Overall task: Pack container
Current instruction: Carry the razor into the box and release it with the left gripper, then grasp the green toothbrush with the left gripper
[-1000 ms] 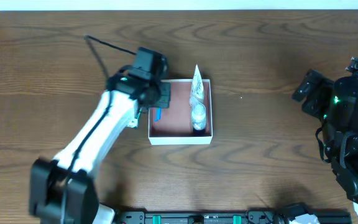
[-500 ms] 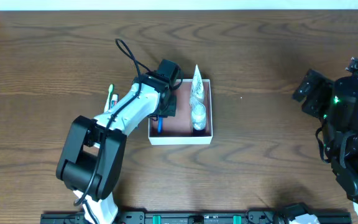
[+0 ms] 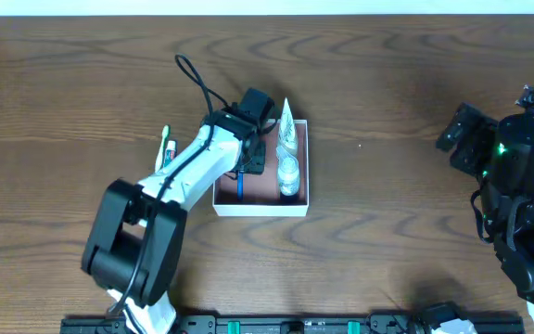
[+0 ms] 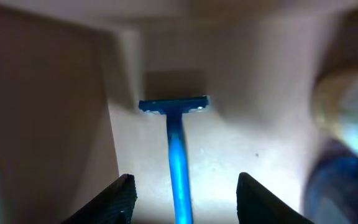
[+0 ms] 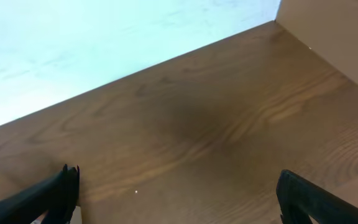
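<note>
The container [image 3: 260,210], a shallow white-walled box with a reddish-brown floor, sits at the table's middle. In it lie a blue razor [image 3: 239,186], a white tube [image 3: 286,125] and a small clear bottle [image 3: 288,174]. My left gripper [image 3: 253,156] is inside the box at its left side. In the left wrist view the open jaws [image 4: 186,196] straddle the razor's handle [image 4: 179,162] without touching it, and the razor lies on the box floor [image 4: 247,149]. My right gripper [image 3: 457,139] is open and empty at the far right, over bare table [image 5: 179,193].
A green-and-white toothbrush [image 3: 165,144] lies on the table left of the box, beside my left arm. A black cable [image 3: 193,79] loops up behind the left arm. The blurred bottle [image 4: 347,118] fills the right edge of the left wrist view.
The left arm swung in over the box and the razor now lies flat along the box's left side. The box slid slightly left and the tube moved with it. The right arm stayed still.
</note>
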`<move>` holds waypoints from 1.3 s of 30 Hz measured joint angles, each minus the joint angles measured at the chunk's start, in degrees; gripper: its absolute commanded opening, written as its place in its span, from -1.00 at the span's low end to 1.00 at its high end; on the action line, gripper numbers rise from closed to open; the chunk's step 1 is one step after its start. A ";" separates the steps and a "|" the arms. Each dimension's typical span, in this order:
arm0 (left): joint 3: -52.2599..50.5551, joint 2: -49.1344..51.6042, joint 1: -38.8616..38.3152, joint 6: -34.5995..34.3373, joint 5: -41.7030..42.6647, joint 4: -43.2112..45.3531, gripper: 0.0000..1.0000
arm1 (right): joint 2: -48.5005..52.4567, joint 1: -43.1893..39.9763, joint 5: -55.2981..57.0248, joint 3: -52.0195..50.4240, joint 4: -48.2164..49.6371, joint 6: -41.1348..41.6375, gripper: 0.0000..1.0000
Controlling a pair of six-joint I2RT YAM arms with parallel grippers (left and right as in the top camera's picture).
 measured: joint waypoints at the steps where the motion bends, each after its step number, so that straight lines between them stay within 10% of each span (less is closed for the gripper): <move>1: 0.09 -1.14 -0.02 0.00 -0.07 0.02 0.07 | 0.00 0.00 0.02 0.02 0.00 0.00 0.98; 13: 2.01 -19.41 2.16 1.14 -6.73 -3.78 0.39 | 0.00 0.00 0.00 0.00 0.00 0.02 0.98; 20: 1.73 -15.93 18.03 5.44 -7.78 -5.90 0.62 | 0.00 0.00 0.02 0.02 0.00 0.02 0.98; 39: 1.11 3.04 31.61 23.19 -0.50 2.86 0.28 | 0.00 0.00 0.00 0.02 0.00 0.02 0.98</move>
